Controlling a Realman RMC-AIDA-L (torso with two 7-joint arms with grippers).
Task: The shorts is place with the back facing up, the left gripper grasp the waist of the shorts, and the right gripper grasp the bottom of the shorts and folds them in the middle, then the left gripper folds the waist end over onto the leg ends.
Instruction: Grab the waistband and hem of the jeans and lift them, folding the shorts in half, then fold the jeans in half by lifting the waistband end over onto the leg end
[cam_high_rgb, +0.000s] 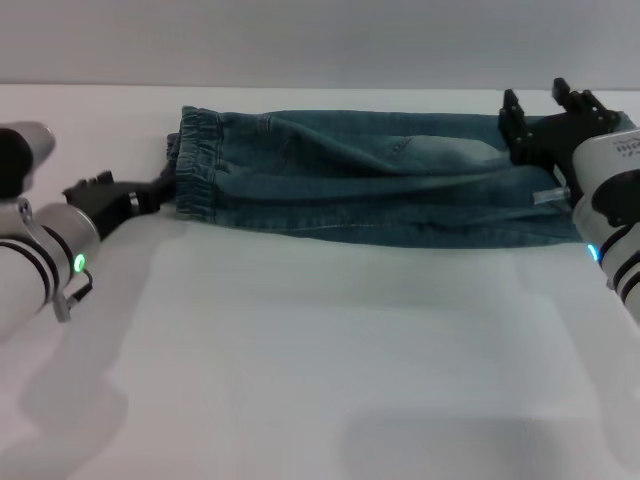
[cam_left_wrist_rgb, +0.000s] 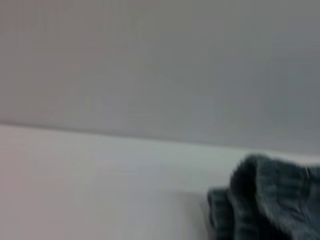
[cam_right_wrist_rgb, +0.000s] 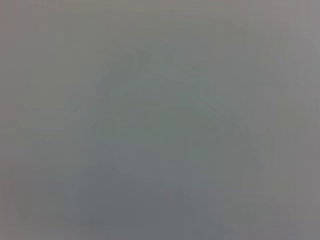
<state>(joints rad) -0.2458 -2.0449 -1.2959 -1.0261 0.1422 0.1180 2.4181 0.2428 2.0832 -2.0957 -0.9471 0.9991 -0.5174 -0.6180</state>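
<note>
left pincer (cam_high_rgb: 165, 185) at the waist (cam_high_rgb: 198, 165)

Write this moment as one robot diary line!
shorts: folded lengthwise on table | left claw: at waist | right claw: open, above leg ends

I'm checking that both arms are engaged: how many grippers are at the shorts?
2. The left gripper is at the waist of the shorts; the right gripper is over the leg ends.
</note>
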